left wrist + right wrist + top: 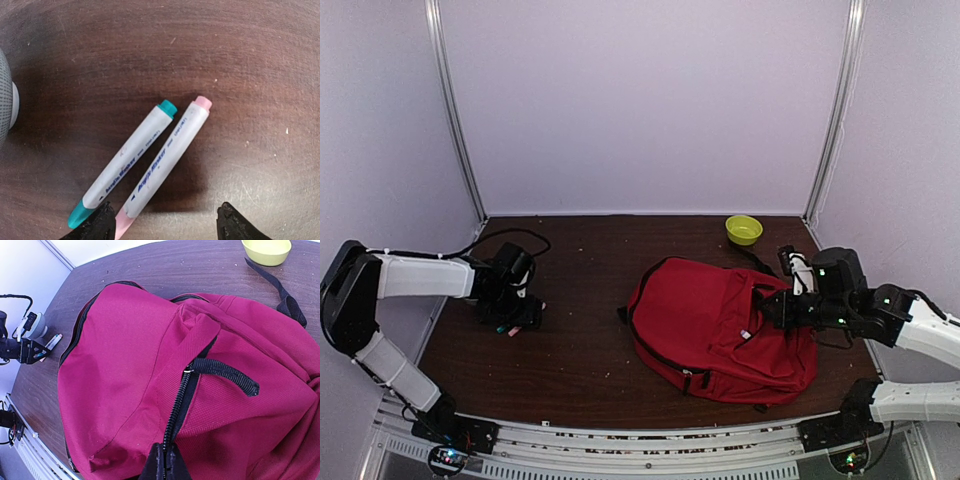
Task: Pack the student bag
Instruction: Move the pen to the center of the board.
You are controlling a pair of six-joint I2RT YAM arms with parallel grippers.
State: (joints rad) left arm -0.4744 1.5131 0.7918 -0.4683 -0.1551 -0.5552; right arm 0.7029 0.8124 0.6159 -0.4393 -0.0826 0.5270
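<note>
Dark wooden table (570,330) inside a white booth carries the red bag (710,330) right of centre, lying flat with its long axis running roughly from far-left to near-right and its carry loop (225,374) end toward the left arm, near a yellow bowl (743,229). Right gripper (163,465) is pressed together on the bag's black zip (180,400), probably to draw it open for packing. Well apart at the left, the left gripper (167,222) hangs spread over a teal pen (132,160) and a pink pen (167,160) lying side by side, apparently ready to pinch one.
</note>
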